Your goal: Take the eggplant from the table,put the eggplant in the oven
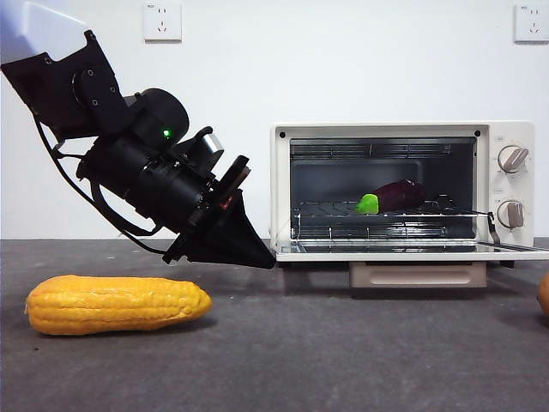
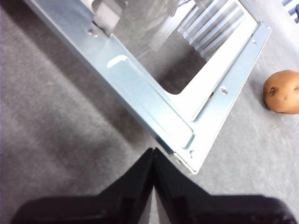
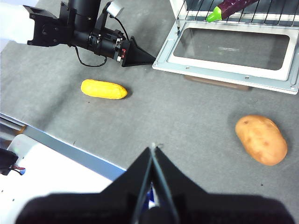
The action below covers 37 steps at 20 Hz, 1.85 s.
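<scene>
The dark purple eggplant (image 1: 395, 196) with its green cap lies on the wire rack inside the cream-white oven (image 1: 403, 129), whose glass door (image 1: 412, 251) hangs down flat. From the right wrist view the eggplant (image 3: 231, 8) shows at the oven's mouth. My left gripper (image 1: 257, 256) is shut and empty, its tip just off the open door's left corner (image 2: 187, 154), low over the dark grey table (image 1: 283, 343). My right gripper (image 3: 153, 151) is shut and empty, held high above the table's near edge, away from the oven.
A yellow corn cob (image 1: 116, 304) lies on the table in front of the left arm. A brown potato (image 3: 260, 139) sits on the table in front of the oven door's right side. A white surface (image 3: 51, 182) borders the table's edge.
</scene>
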Each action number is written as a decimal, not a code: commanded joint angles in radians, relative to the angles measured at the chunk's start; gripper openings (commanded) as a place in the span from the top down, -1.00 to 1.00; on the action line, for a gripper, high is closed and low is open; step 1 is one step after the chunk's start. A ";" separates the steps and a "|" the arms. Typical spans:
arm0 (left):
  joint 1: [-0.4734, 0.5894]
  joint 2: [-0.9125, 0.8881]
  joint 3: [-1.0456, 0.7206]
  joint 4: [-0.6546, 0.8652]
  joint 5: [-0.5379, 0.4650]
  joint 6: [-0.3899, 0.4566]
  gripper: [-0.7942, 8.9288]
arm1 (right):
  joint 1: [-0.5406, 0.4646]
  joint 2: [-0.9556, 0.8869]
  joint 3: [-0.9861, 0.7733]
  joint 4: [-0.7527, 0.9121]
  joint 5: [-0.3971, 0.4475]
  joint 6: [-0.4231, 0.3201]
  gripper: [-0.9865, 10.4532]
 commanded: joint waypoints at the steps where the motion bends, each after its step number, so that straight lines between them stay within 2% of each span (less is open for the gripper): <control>1: -0.006 0.030 -0.004 0.010 0.011 -0.006 0.85 | 0.001 -0.003 0.003 -0.021 -0.003 -0.003 0.84; 8: -0.006 0.072 -0.004 0.028 0.065 -0.015 0.85 | 0.001 -0.003 0.003 -0.021 -0.002 -0.004 0.84; 14: -0.006 0.073 -0.004 0.148 0.130 -0.105 0.85 | 0.001 -0.003 0.003 -0.021 0.002 -0.005 0.84; 19: -0.003 0.073 -0.002 0.156 0.145 -0.115 0.85 | 0.001 -0.003 0.003 -0.021 0.002 -0.006 0.84; 24: 0.015 0.065 0.005 0.325 0.210 -0.255 0.85 | 0.001 -0.003 0.003 -0.021 0.004 -0.008 0.84; 28: 0.023 0.053 0.014 0.450 0.206 -0.339 0.85 | 0.001 -0.003 0.003 -0.021 0.004 -0.011 0.84; 30: 0.027 0.053 0.039 0.458 0.193 -0.340 0.85 | 0.001 -0.003 0.003 -0.021 0.004 -0.011 0.84; 37: 0.027 0.053 0.175 0.457 0.045 -0.320 0.85 | 0.001 -0.003 0.003 -0.021 0.004 -0.011 0.84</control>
